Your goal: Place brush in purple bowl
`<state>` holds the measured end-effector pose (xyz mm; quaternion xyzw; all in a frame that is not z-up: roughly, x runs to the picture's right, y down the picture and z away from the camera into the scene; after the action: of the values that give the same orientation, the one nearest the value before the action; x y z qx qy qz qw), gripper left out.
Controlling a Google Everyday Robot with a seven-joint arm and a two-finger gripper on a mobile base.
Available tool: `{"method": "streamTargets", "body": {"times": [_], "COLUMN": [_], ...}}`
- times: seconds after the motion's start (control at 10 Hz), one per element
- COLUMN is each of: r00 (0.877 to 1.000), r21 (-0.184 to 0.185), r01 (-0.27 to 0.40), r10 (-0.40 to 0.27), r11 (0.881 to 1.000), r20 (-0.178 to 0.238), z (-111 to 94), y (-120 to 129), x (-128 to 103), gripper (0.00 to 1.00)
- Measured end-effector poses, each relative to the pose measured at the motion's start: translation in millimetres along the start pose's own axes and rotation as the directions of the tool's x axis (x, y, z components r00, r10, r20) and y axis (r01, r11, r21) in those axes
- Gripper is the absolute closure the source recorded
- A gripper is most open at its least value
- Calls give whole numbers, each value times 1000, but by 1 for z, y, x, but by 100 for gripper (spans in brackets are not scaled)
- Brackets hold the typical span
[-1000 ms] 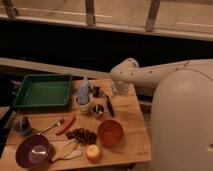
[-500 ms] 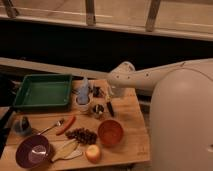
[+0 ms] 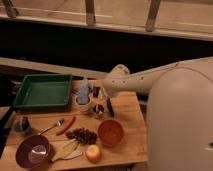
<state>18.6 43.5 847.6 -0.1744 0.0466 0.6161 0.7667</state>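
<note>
The brush (image 3: 109, 107) is a slim dark stick lying on the wooden table just right of a small can, pointing toward the front. My gripper (image 3: 100, 94) hangs from the white arm just above and behind the brush's far end, beside a white cup. Whether it touches the brush is unclear. The purple bowl (image 3: 32, 151) sits at the front left corner of the table with a shiny pale inside, far from the gripper.
A green tray (image 3: 42, 91) stands at the back left. A white cup with something blue in it (image 3: 82, 100), a small can (image 3: 97, 110), an orange bowl (image 3: 111, 132), a fork (image 3: 52, 126), a red pepper (image 3: 66, 125), dark grapes (image 3: 82, 135), an apple (image 3: 93, 153), a wooden spatula (image 3: 65, 149) and a dark cup (image 3: 22, 125) fill the table.
The arm has moved slightly left and down toward the brush. The brush and the other things have stayed where they were.
</note>
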Motion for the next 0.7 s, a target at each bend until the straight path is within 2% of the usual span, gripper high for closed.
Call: {"method": "streamTargets", "body": {"times": [0.4,0.7], "r00": [999,999], "r21": [-8,17], "r01": [32,31], "r10": [-32,-30], "r11": [999,999], "r20": [-21,-34], "z": [39,53], "y": [11,-2], "x": [-6,-17], "gripper": [39,39]}}
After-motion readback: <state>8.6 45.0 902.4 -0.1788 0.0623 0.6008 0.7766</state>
